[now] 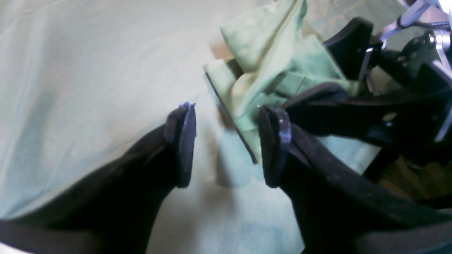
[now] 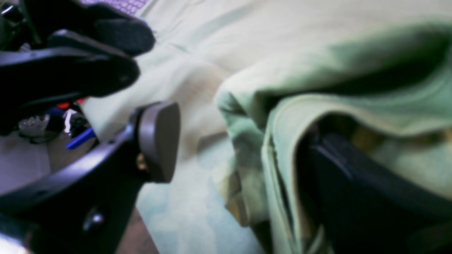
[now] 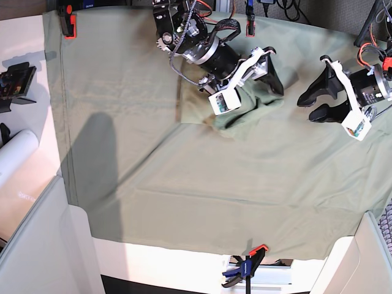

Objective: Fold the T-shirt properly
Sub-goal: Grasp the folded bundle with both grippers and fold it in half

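The pale sage-green T-shirt (image 3: 248, 104) lies bunched in a heap at the back of the table cloth (image 3: 184, 184). My right gripper (image 3: 264, 64) is at the heap with its jaws wide apart. In the right wrist view the T-shirt (image 2: 317, 81) is draped over one finger and hides it, while the other finger's pad (image 2: 159, 141) is bare. My left gripper (image 1: 229, 148) is open and empty, hovering over the table cloth (image 1: 88, 88) just short of the T-shirt (image 1: 268, 53). It shows in the base view (image 3: 306, 109) to the right of the heap.
The table cloth is pinned by a red clamp (image 3: 68, 24) at the back left, another clamp (image 3: 250, 27) at the back and a blue-and-black clamp (image 3: 245, 269) at the front edge. A white roll (image 3: 15, 153) lies off the cloth on the left.
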`<state>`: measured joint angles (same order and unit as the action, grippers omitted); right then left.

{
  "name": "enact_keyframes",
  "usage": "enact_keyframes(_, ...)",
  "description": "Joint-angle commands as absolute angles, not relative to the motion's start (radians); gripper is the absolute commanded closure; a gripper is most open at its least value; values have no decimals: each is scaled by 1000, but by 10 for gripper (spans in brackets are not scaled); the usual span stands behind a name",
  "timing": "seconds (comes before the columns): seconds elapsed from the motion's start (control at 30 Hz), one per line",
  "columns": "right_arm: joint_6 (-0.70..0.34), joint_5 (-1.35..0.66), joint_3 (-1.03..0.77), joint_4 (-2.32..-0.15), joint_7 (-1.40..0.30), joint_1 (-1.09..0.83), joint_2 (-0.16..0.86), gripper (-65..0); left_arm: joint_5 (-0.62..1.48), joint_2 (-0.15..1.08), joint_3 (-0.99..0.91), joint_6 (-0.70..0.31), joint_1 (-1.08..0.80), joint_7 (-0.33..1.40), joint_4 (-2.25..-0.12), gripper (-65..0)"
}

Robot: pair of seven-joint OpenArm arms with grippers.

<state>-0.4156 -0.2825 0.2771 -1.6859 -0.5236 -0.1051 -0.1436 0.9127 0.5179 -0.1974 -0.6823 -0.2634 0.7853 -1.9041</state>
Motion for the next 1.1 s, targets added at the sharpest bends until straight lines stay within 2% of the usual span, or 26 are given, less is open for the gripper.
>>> enact_keyframes(0.0, -427, -302, 292, -1717, -495, -94, -152, -428, 935, 532, -204, -698, -255, 760, -1916, -318)
enact_keyframes(0.33, -427, -245, 390, -1805, -496, -94, -152, -428, 950, 533, -205, -698, -255, 761, -1916, -318)
enact_keyframes(0.5, -426, -175, 377, -1808, -483, -86, -150, -425, 996, 533, -241, -698, -255, 761, -1918, -316)
enact_keyframes(0.53, -426, -157, 367, -1811, -477, -79, -150, -407, 1013, 533, -255, -698, -255, 761, -1921, -313)
enact_keyframes(0.57, -426, -143, 354, -1814, -473, -70, -150, -354, 1026, 533, -265, -698, -255, 764, -1926, -284)
enact_keyframes(0.6, -426, -134, 337, -1818, -473, -57, -150, -267, 1044, 533, -265, -698, -255, 773, -1937, -227)
enact_keyframes(0.67, -426, -134, 292, -1818, -475, -30, -150, -19, 1102, 533, -242, -698, -256, 796, -1961, -92)
enact_keyframes(0.7, -426, -134, 264, -1818, -475, -15, -150, 0, 1123, 536, -215, -698, -255, 793, -1969, -32)
enact_keyframes(0.73, -426, -131, 230, -1818, -474, -1, -149, 0, 1121, 538, -176, -698, -255, 783, -1972, 0)
enact_keyframes(0.93, -426, -111, 31, -1764, -472, 110, -107, 0, 754, 526, 113, -698, -249, 619, -1972, 0)
enact_keyframes(1.07, -426, -112, -27, -1596, -441, 190, -58, 0, 583, 521, 279, -698, -244, 598, -1972, 0)
